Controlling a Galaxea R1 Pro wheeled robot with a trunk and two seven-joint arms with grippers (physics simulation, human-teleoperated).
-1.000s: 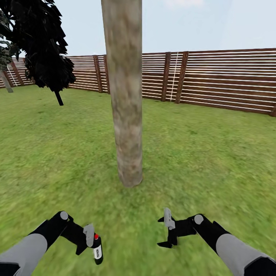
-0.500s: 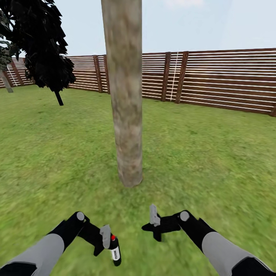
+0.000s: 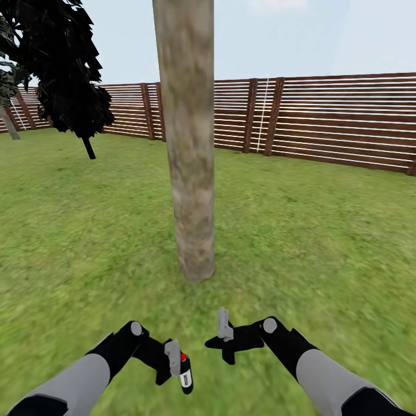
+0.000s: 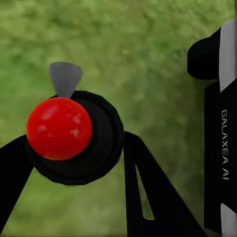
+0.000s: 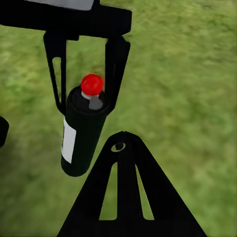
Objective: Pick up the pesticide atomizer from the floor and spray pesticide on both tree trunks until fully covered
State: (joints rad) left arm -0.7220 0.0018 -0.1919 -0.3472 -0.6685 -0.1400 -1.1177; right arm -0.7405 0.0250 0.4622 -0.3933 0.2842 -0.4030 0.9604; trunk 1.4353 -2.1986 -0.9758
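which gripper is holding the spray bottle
The left gripper: its fingers clamp the black, red-capped atomizer. The right gripper holds nothing.

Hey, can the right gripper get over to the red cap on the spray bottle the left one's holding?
Probably yes. The atomizer hangs in the left gripper, its red cap uncovered on top. The right gripper sits just beside it with only open air over the grass between them.

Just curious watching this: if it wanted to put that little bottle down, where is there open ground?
Open lawn lies between the tree trunk and fence, and left toward the dark tree. It is tightest between the left gripper, holding the atomizer, and the right gripper.
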